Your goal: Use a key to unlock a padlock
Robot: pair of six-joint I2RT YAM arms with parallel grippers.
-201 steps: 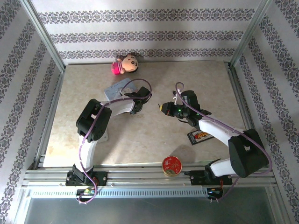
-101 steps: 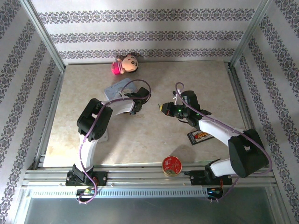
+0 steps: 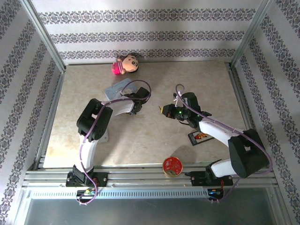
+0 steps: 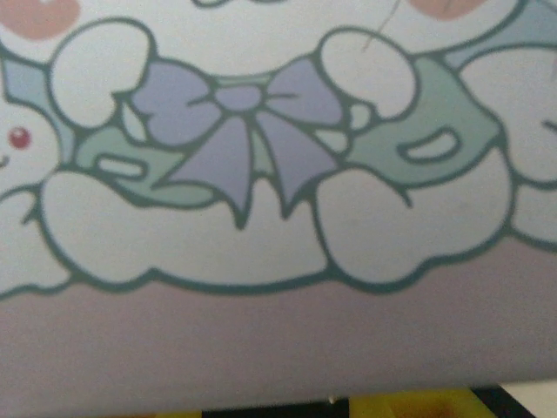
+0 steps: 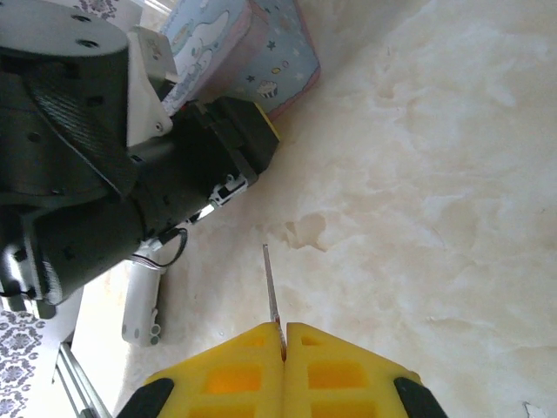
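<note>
- Far left: pressed close against the printed side of the pale blue box (image 4: 278, 174) with the left gripper (image 5: 252, 139). Partly closed, cannot tell whether pinching anything.
- Padlock too small or too hidden to place for sure. By judgement, down by that gripper and the box, so no saying which way its loop or keyhole faces.
- Across a bare stretch of table (image 3: 154, 136), apart from the left gripper: right gripper (image 5: 283, 329), yellow fingertips pressed together and pinching the key (image 5: 269, 283).
- Seen edge-on as a thin metal sliver sticking out from between the fingertips. Long axis in line with the fingers, tip aimed leftward at the left gripper and the box.
- Judged early in the task: key in hand and aimed, not yet at any keyhole. Left to do: steady the padlock, seat the key, turn it, free the loop.
</note>
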